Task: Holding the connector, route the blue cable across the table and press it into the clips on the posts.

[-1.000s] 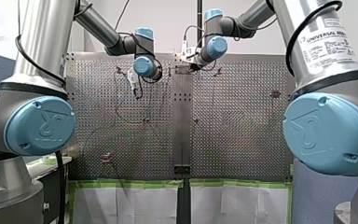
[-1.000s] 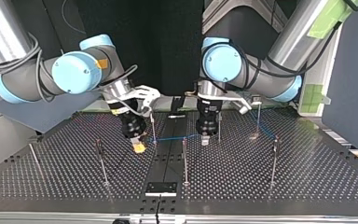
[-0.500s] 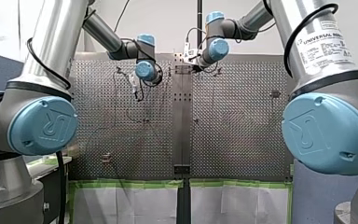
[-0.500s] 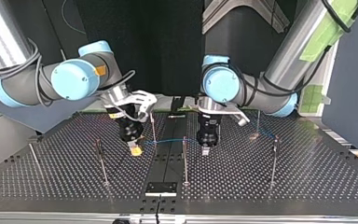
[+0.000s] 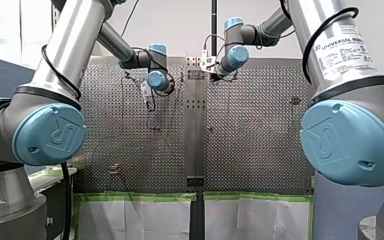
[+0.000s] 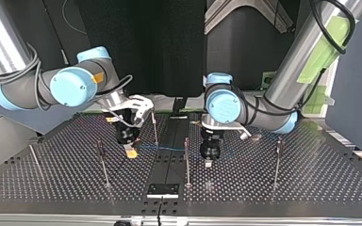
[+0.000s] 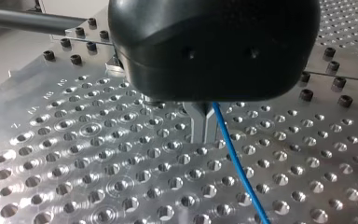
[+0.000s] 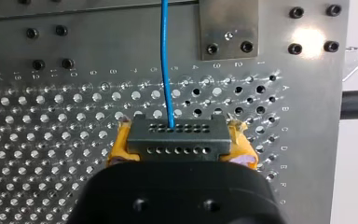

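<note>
**Pale wall one way, black backdrop the other**

Front view first: past the far edge of the perforated metal desk (image 5: pixel 255 125) there's a pale, evenly lit wall (image 5: pixel 180 25), with a thin dark pole (image 5: pixel 213 20) running straight up its middle. Along the near edge sits a strip of green tape (image 5: pixel 140 196), with white sheets (image 5: pixel 145 220) hanging under it. Over to the top view, and the backdrop (image 6: pixel 160 42) is black, with a grey-blue panel (image 6: pixel 358 70) standing at the right. In the right wrist view, a bright glare (image 8: pixel 307 37) lies on the metal.

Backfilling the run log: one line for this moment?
right fingers: shut on dark grey rectangular connector | left fingers: shut on thin blue cable | cable: strung between both over perforated metal table | clipped: unclear
</note>
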